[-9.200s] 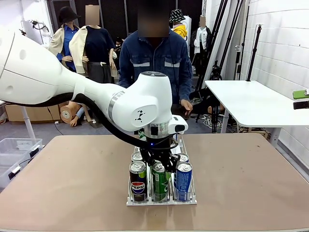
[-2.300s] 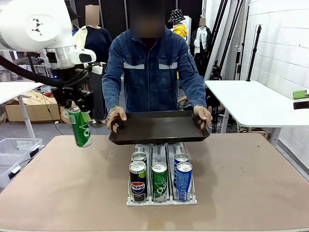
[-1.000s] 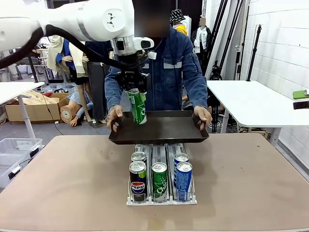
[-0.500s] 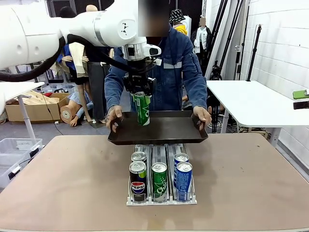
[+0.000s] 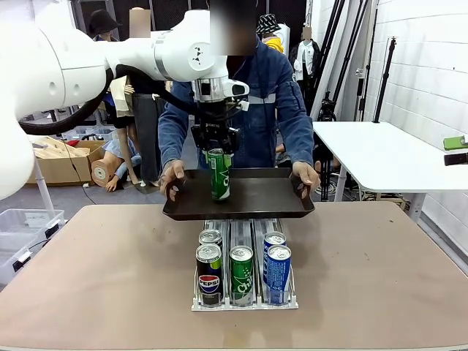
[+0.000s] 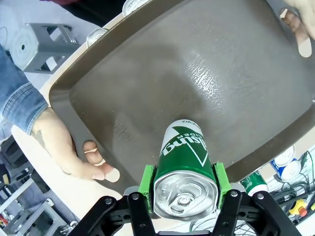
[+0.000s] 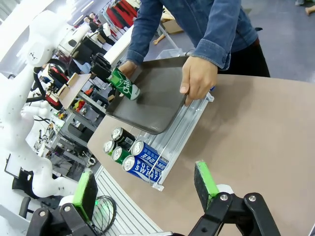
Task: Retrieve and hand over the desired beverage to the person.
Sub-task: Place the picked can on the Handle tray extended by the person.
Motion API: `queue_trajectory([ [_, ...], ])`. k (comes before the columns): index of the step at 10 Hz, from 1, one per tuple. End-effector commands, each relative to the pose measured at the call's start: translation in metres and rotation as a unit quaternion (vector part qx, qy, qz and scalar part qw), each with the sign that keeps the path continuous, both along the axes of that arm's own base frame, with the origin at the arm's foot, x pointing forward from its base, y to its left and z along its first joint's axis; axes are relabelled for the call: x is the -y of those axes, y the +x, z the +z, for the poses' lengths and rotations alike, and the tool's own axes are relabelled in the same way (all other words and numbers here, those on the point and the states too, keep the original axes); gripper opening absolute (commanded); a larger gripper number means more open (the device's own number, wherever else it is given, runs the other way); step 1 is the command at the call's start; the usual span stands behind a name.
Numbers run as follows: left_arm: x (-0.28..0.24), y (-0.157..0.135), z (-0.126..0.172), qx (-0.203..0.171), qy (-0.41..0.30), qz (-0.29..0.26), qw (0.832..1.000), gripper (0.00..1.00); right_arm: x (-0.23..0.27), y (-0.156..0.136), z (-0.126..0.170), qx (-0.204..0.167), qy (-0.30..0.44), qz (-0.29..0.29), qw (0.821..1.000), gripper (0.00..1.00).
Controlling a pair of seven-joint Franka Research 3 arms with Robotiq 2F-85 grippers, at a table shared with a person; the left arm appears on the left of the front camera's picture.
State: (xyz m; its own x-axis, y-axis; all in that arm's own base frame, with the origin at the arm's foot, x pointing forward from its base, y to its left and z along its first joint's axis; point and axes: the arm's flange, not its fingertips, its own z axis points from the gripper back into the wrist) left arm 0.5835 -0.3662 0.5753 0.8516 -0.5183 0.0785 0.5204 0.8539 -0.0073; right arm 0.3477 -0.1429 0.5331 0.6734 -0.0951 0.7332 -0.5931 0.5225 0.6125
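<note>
The left jaws gripped the can [image 5: 219, 174], its base near the tray [image 5: 272, 197] the person [image 5: 281, 102] held beneath them. Released tilted or too high, it could topple. The right jaws stood open, empty.

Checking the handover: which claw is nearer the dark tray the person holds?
Left. The left claw, shut on the green drink can, is right over the tray; the open right claw hangs well off, above the table.
</note>
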Motion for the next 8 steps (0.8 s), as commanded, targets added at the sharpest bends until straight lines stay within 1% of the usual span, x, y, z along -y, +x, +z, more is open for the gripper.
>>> queue_trajectory([
  [1, 0.002, 0.007, 0.003, -0.006, 0.016, 0.004, 1.0, 0.0, 0.0, 0.001, 0.001, 0.008, 0.01, 0.002, 1.0, 1.0],
  [4, -0.005, 0.008, -0.014, -0.018, 0.012, 0.001, 1.0, 0.0, 0.0, 0.001, 0.001, 0.008, 0.01, 0.002, 1.0, 1.0],
  [8, -0.006, 0.006, -0.013, -0.015, 0.01, -0.007, 1.0, 0.0, 0.0, 0.001, 0.001, 0.008, 0.01, 0.002, 1.0, 1.0],
])
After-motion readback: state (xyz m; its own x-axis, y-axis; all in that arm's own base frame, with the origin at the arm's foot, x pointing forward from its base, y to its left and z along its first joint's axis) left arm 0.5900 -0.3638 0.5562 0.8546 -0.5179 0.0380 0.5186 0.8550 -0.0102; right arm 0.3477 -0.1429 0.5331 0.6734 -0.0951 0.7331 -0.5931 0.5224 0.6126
